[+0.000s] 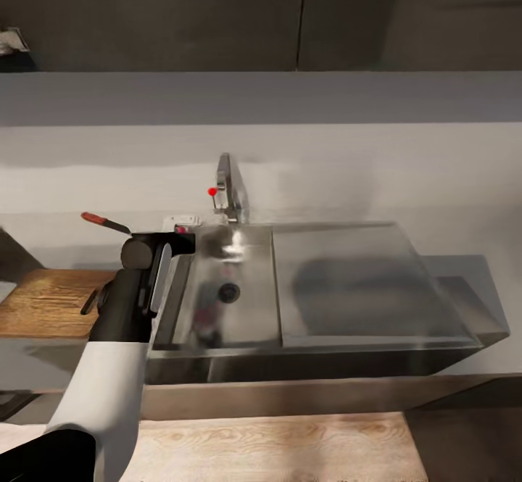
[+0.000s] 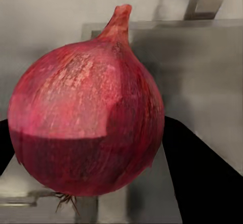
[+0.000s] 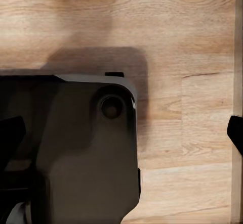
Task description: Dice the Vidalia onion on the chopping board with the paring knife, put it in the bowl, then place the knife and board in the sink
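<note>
Over the sink (image 1: 348, 301), left claw (image 2: 86, 148) pinching the Vidalia onion (image 2: 86, 118), right claw's state unclear.

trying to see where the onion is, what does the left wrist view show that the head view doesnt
Left wrist view alone: the Vidalia onion up close, whole and red-skinned, with dark fingers on either side of it, so the left hand seems shut on it.

Head view alone: the chopping board to the left of the sink, the paring knife with its red handle beyond the arm, the tap with a red knob, and the round drain.

Both: the grey steel sink below the left arm.
</note>
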Motion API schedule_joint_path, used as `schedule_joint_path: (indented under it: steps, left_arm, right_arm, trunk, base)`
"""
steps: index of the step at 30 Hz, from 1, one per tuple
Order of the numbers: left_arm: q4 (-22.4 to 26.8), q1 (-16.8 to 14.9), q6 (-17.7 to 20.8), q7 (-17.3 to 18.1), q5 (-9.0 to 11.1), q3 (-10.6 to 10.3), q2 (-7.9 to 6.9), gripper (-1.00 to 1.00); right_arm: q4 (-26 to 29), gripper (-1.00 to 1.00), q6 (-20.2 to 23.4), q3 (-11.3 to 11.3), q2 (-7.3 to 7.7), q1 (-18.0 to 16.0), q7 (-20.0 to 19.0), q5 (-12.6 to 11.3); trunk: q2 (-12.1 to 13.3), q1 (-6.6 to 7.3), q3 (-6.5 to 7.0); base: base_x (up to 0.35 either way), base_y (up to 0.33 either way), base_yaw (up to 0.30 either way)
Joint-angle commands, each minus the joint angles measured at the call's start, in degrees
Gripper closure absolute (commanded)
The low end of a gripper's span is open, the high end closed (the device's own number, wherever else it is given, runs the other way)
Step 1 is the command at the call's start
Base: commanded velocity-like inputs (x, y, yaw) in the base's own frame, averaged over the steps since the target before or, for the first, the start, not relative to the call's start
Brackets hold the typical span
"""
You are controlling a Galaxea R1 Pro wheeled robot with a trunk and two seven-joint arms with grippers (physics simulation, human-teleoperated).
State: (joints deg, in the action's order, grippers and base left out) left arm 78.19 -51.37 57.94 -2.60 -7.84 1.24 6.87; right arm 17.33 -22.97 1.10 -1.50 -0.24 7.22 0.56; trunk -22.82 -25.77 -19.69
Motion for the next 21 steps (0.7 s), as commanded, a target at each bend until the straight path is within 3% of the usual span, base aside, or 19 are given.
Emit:
schedule_joint_path:
  steps: [1, 21]
  left_arm:
    - [0.0, 0.0, 0.2, 0.1, -0.2, 0.1, 0.02, 1.00]
    - [-0.5, 0.0, 0.2, 0.1, -0.2, 0.1, -0.01, 1.00]
  right_arm:
    - [0.0, -1.00, -0.1, 0.1, 0.00, 0.0, 0.3, 0.1]
    - [0.0, -1.00, -0.1, 0.1, 0.01, 0.0, 0.3, 0.1]
  trunk:
    - [-0.1, -0.02, -0.09]
    - [-0.1, -0.02, -0.09]
  base:
    - [-0.111, 0.271, 0.000]
    - [-0.017, 0.292, 0.000]
